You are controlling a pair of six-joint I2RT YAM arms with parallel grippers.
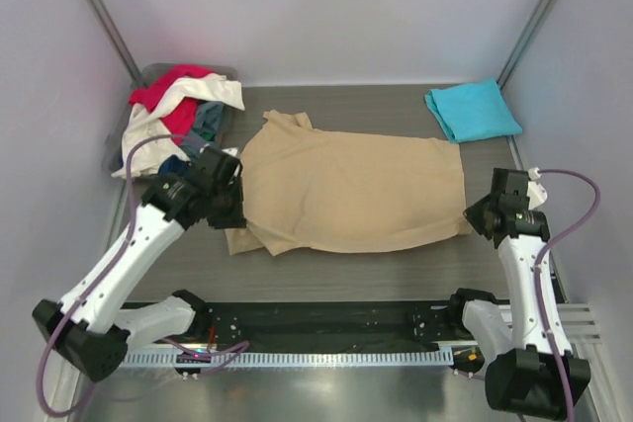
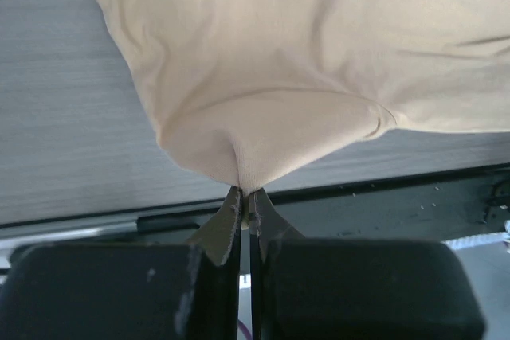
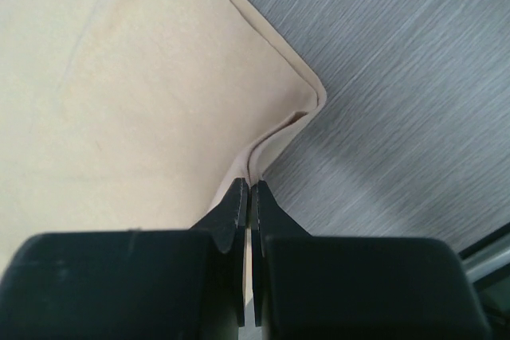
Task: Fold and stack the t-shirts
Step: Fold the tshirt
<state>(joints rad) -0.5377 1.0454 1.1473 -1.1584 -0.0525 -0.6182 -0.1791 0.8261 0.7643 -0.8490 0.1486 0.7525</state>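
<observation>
The tan t-shirt lies spread across the table. At its left end the left gripper is clenched on a pinch of cloth, and the near sleeve shows just below it from above. At its near right corner the right gripper grips the hem. Past its far right corner lies a folded turquoise t-shirt. Beyond its far left, a heap of t-shirts mostly buries a grey bin.

Grey bin mostly hidden under heaped shirts; near-left corner of tan shirt in view by left gripper.
</observation>
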